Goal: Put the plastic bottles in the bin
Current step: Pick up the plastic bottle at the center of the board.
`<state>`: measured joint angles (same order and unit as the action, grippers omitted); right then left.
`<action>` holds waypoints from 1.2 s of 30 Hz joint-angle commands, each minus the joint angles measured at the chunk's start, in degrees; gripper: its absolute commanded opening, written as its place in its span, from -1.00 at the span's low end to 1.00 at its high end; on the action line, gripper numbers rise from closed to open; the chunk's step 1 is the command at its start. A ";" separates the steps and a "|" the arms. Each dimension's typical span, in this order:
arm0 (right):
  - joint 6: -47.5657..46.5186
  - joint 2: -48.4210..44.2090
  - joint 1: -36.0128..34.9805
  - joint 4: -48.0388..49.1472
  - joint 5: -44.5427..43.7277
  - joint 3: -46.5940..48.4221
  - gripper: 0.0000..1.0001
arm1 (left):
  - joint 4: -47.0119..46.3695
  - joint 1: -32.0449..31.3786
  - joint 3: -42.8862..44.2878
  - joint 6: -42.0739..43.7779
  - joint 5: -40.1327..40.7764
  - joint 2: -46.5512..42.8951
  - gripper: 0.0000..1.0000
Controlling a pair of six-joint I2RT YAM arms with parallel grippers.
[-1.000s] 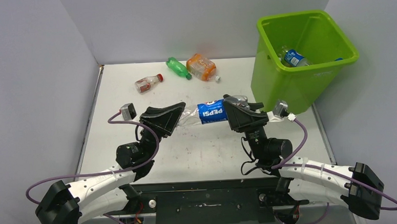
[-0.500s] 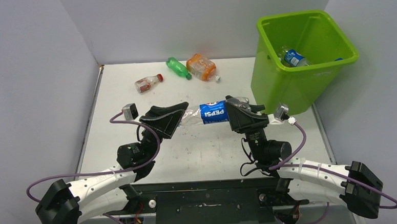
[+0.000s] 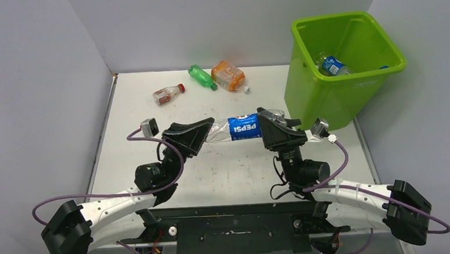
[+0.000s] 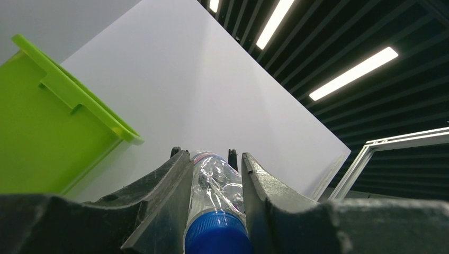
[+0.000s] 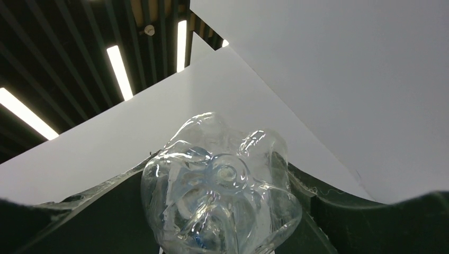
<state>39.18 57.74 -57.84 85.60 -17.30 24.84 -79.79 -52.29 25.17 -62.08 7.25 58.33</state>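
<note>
Pepsi bottle (image 3: 243, 128) slung between both arms above table (image 3: 236, 167) mid-area; long axis left-right, cap (image 4: 217, 233) toward left, base toward bin (image 3: 325, 92); left gripper (image 3: 210, 129) fingers (image 4: 169, 196) pressed on neck; right gripper (image 3: 264, 128) pinching base end; three bottles (image 3: 201, 77) along far edge, lying flat.
</note>
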 commanded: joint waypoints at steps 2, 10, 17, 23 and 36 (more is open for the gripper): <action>-3.48 -3.88 0.36 -6.55 0.83 1.07 -0.47 | -3.21 -0.62 1.92 3.20 -0.47 -1.89 -1.00; -7.75 -19.31 0.36 -49.96 1.92 9.68 0.96 | 14.64 0.29 5.39 9.07 -1.41 -8.19 -1.00; -12.91 -27.48 0.37 -75.48 1.90 17.94 0.79 | 27.89 5.27 11.66 9.40 -12.17 -9.37 -1.00; -19.08 -30.61 0.37 -97.29 6.32 29.91 0.79 | 43.55 14.55 22.10 11.75 -35.73 -8.55 -1.00; -20.04 -20.23 0.37 -112.78 24.21 43.65 0.79 | 52.24 16.87 33.57 14.72 -63.02 -0.96 -1.00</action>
<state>19.51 33.71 -57.74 -22.90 -1.04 68.14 -27.97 -35.77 55.81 -45.84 -45.43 55.13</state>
